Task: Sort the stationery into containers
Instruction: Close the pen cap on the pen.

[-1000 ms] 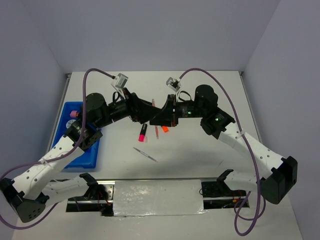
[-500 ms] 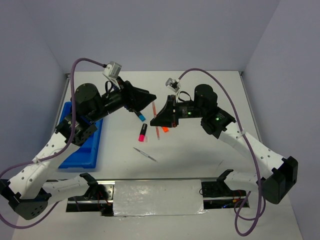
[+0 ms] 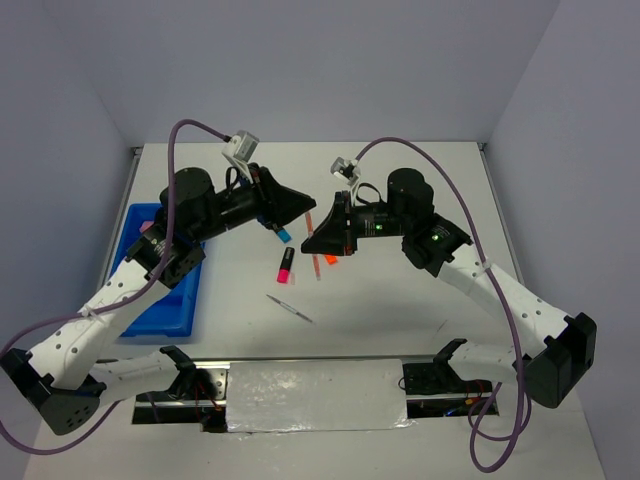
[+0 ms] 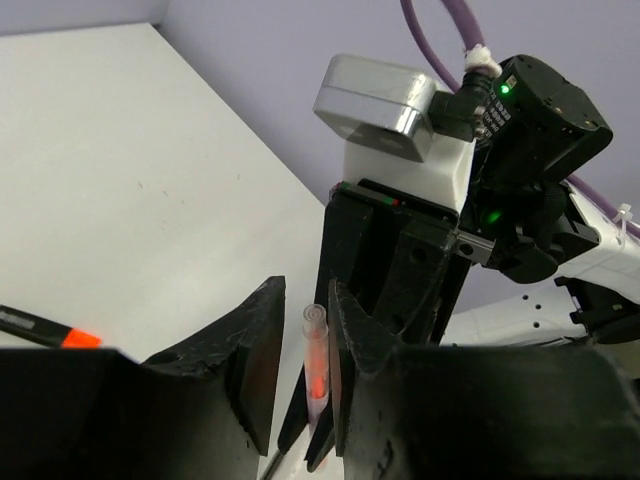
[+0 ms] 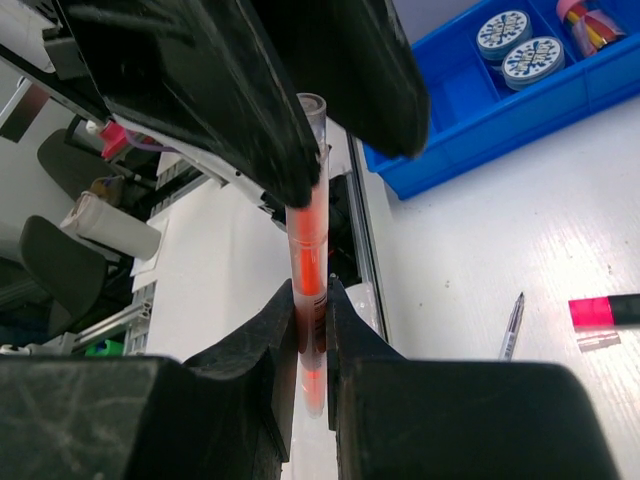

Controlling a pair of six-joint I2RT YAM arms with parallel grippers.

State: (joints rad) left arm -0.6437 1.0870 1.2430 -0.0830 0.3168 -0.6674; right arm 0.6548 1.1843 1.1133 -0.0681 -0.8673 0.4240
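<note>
**Orange pen held aloft, the rest on the table or in the tray**

The orange pen [image 5: 305, 230], clear-barrelled, stands upright, pinched in the right gripper [image 5: 308, 300]. On the white table lie the pink-ended highlighter [image 3: 286, 264], the blue-ended highlighter [image 3: 281, 233] just beyond it, the orange-ended highlighter [image 3: 329, 258] to their right, and a thin dark pen [image 3: 291, 309] nearer, lying aslant. The blue tray [image 3: 165, 310] sits at the left. One compartment holds two patterned rolls [image 5: 502, 27] lying flat side by side, and its neighbour holds the pink cylinder [image 5: 585, 15].
</note>
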